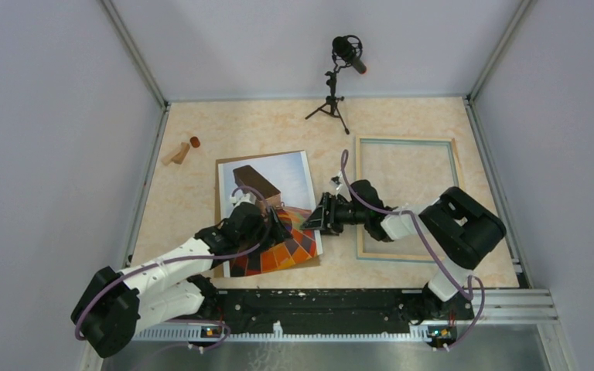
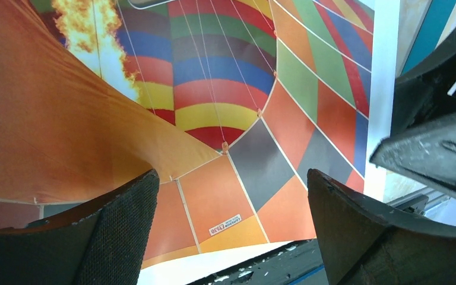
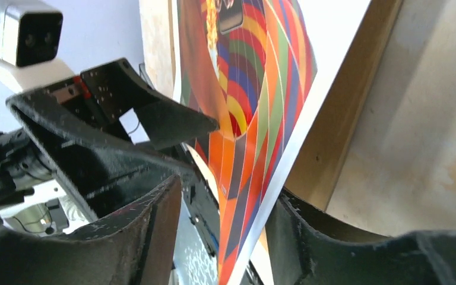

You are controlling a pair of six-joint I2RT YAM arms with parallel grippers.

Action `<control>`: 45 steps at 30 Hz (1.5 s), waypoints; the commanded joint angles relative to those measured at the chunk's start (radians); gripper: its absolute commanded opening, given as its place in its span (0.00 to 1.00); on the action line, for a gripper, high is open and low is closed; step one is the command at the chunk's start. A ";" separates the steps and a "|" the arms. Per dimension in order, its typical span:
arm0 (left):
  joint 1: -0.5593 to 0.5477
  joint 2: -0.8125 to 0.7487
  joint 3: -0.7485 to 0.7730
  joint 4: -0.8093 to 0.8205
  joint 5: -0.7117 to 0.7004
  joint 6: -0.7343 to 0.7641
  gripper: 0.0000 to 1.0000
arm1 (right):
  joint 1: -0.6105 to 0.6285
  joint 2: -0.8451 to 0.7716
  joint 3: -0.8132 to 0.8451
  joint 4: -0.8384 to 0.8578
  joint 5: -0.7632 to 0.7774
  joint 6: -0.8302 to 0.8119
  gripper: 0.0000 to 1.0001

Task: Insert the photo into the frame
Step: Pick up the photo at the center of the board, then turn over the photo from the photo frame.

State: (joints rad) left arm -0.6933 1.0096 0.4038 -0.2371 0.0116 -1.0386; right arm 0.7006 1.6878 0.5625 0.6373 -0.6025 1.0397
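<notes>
Here: left gripper (image 2: 231, 178) wide above photo (image 1: 282, 170); right gripper (image 3: 225, 190) half open astride its edge; photo centre covered overhead.

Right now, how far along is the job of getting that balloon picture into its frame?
Nothing finished: the frame is empty, off to the right. In hand: the right gripper straddles the right edge of the photo, jaws half open, that edge looks lifted off the brown board; the left gripper hovers open over it. Left: grip, carry across, lay it in the frame.

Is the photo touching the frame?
Apart. In the top view, bare table shows between the photo and the frame, which lies to its right.
</notes>
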 commanded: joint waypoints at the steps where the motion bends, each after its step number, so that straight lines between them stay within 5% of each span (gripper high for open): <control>1: 0.003 -0.010 -0.020 -0.052 0.023 0.068 0.98 | 0.027 0.061 0.088 0.088 0.093 0.039 0.49; 4: 0.003 -0.044 0.004 -0.053 0.055 0.120 0.98 | 0.030 0.097 0.138 0.034 0.147 0.003 0.40; 8: 0.002 -0.125 0.069 -0.051 0.135 0.241 0.98 | 0.028 0.064 0.208 -0.203 0.215 -0.167 0.07; 10: 0.002 -0.184 0.099 -0.054 0.162 0.294 0.98 | 0.021 0.000 0.223 -0.316 0.221 -0.237 0.00; 17: 0.003 -0.315 0.192 -0.034 0.188 0.418 0.98 | -0.077 -0.308 0.320 -0.910 0.290 -0.529 0.00; 27: 0.003 -0.284 0.365 -0.105 0.153 0.642 0.98 | -0.228 -0.712 0.620 -1.636 0.999 -0.895 0.00; 34: 0.003 -0.304 0.395 -0.111 0.101 0.753 0.98 | -0.228 -0.767 0.870 -1.775 1.375 -1.098 0.00; 39: 0.003 -0.328 0.377 -0.111 0.061 0.804 0.98 | -0.228 -0.764 0.866 -1.735 1.325 -1.208 0.00; 45: -0.001 -0.368 0.340 -0.110 0.045 0.816 0.98 | -0.228 -0.655 0.712 -1.723 1.271 -0.982 0.00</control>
State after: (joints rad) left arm -0.6933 0.6704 0.7597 -0.3683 0.0814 -0.2584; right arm 0.4747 0.9413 1.3689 -1.0775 0.6827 -0.0738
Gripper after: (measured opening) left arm 0.982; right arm 0.003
